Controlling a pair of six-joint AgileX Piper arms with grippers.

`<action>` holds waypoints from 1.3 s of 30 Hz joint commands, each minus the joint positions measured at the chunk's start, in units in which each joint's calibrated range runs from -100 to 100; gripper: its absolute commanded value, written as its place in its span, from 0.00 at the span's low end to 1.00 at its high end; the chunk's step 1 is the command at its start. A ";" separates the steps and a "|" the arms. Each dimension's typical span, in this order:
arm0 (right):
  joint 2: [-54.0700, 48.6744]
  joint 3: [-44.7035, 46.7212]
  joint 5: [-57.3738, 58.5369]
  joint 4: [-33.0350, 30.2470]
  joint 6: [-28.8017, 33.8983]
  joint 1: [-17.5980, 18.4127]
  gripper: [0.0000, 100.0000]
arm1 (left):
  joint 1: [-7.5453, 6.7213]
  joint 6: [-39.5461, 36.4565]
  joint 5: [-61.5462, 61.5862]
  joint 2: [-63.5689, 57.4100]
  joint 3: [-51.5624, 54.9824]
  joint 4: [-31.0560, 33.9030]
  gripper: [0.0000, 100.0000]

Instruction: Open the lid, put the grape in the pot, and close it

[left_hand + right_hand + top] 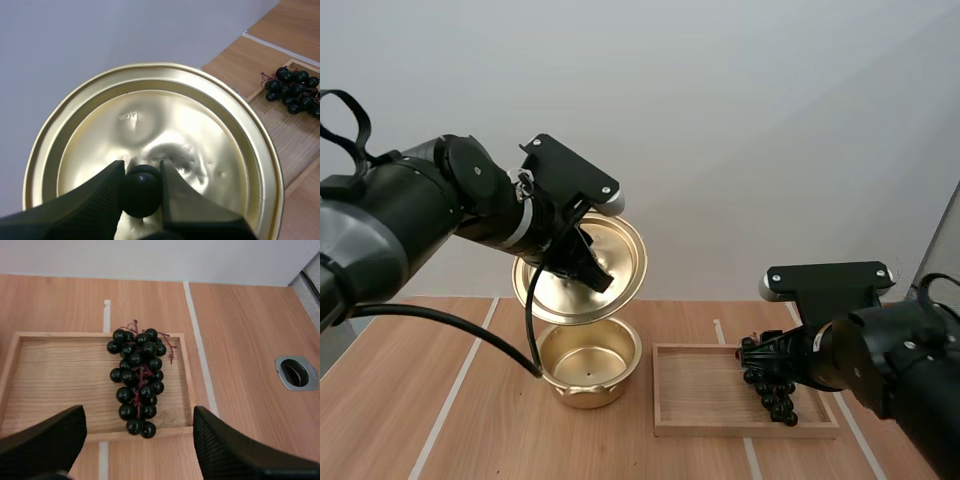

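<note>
The lid (pixel 625 252) was off, held tilted above the empty pot (pixel 588 362) by the left gripper (pixel 141 171) pinching its black knob (pixel 141 194), while the bunch of grapes (pixel 137 382) lay ungrasped in the wooden tray (pixel 55 370) below the wide-open right gripper (pixel 137 415), so loading and closing were left to do.

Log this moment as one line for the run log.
left claw: shut on lid, lid held tilted above pot | pot: open, empty | right claw: open above grapes | grapes: on wooden tray

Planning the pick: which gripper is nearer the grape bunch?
Right. The right gripper hangs open above the grape bunch; the left gripper holds the lid over the pot.
</note>
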 commanded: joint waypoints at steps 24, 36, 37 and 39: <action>35.21 -8.15 -24.23 15.72 -15.75 -3.97 1.00 | -0.14 -0.61 3.36 -1.51 -0.30 -0.33 0.00; 43.93 -8.15 -32.33 16.70 -18.34 -3.97 1.00 | -0.14 -1.62 4.27 -1.51 -0.30 -0.33 0.00; 44.37 -8.15 -32.88 16.70 -18.34 -3.97 1.00 | -0.14 -1.62 4.43 -1.51 -0.30 -0.33 0.00; 44.60 -8.15 -33.94 16.59 -18.34 -3.97 1.00 | -0.14 -1.62 4.88 -1.51 -0.30 -0.33 0.00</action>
